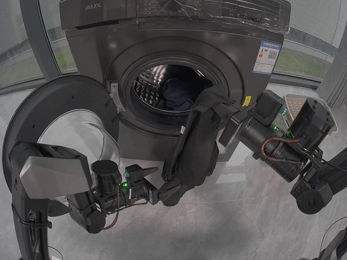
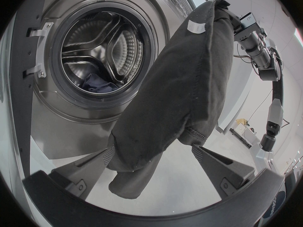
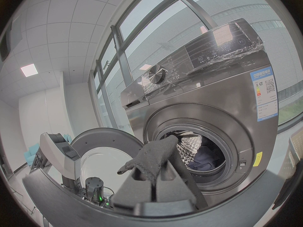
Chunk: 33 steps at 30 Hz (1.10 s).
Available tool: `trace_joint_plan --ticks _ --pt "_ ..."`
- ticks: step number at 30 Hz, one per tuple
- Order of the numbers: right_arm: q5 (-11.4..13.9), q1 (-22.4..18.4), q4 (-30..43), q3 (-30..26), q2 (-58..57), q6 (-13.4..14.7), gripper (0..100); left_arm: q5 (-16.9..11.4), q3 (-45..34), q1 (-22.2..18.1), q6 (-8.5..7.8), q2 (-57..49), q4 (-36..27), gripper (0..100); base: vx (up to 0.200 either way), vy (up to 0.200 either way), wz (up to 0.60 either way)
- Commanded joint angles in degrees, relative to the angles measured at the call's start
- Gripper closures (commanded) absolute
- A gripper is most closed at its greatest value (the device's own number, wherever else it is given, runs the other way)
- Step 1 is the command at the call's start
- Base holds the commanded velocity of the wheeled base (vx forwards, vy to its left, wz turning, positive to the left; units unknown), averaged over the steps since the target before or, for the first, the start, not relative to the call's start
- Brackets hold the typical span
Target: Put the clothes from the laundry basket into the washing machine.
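The front-loading washing machine fills the upper half of the head view. Its round door is swung open at the left of the frame. Inside the steel drum lies a crumpled dark blue garment, low and toward the back.

A black garment hangs outside the drum, stretched from the right rim of the opening down to the lower centre of the frame. The right gripper is clamped on its top end, just in front of the opening's right edge. In the right wrist view its fingers are pressed together with the cloth pinched between them.

The left gripper sits at the garment's bottom end. In the left wrist view its fingers are spread apart, with the cloth's lower fold hanging between them.

A white perforated laundry basket shows at the right edge behind the right arm, and its contents are hidden.
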<state>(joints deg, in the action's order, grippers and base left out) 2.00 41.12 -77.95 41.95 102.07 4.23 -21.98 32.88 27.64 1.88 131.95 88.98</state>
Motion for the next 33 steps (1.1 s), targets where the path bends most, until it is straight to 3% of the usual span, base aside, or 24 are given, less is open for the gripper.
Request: trace_joint_plan --ticks 1,10,33 --pt "0.02 0.89 -0.10 -0.20 0.14 -0.01 100 1.33 3.77 -0.39 0.06 3.66 0.32 0 0.000 0.000 0.00" --pt "-1.12 2.12 -0.19 -0.29 0.14 0.52 100 1.85 5.79 -0.74 -0.03 5.86 0.32 0 0.000 0.000 0.00" --pt "-0.86 2.12 -0.54 -1.87 -1.52 1.13 100 2.82 6.15 -2.85 -0.03 5.33 0.41 0 0.000 0.000 0.00"
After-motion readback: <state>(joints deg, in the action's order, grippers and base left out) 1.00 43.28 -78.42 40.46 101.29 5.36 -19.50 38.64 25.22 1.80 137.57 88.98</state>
